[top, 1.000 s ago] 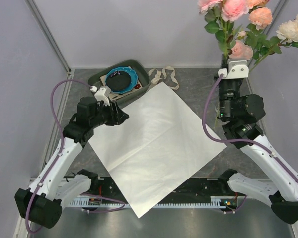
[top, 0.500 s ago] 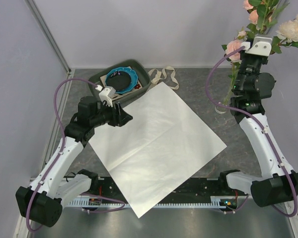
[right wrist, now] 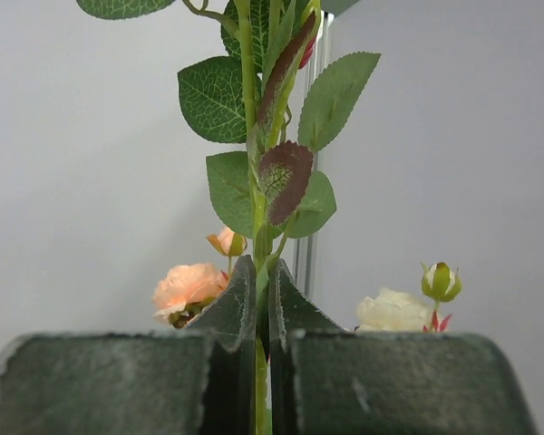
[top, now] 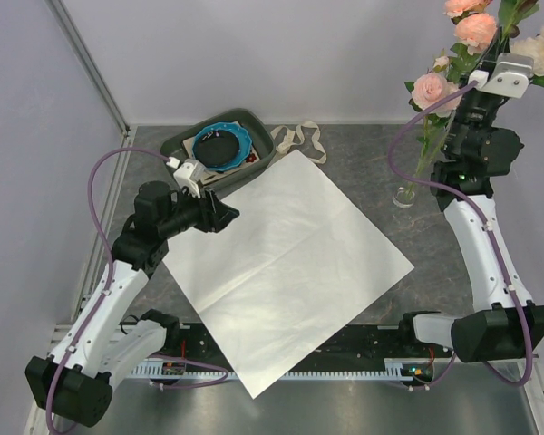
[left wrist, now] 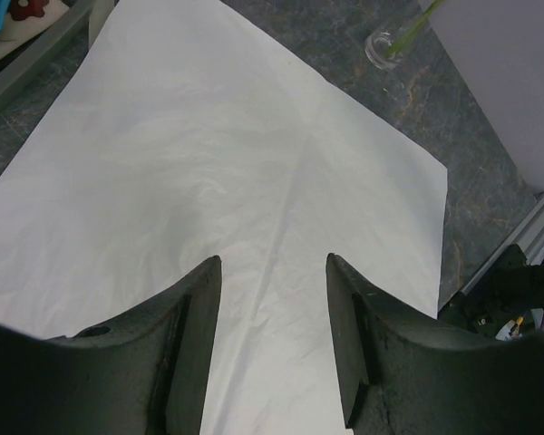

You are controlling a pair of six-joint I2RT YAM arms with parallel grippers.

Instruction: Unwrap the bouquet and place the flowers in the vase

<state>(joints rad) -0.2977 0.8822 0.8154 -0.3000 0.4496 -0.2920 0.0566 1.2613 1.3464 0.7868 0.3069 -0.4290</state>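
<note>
My R end effector [right wrist: 263,304] is clamped on a flower [top: 431,89] by the stem, high up at far right. Stem ends dip into the vase [top: 403,195] on the desk [top: 363,172] below. L end effector [left wrist: 272,299] is half open, empty, over the paper [top: 286,263], left part, nr the tray [top: 258,136].

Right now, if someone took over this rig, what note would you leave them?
Left pincer: open, empty, above the flat cream-white wrapping paper.
Right pincer: shut on a green stem, held upright.
Small clear glass vase: on the table's right; a stem end sits in it.
Done: paper and cream ribbon off.
Left: release the stem, check it stands.
</note>
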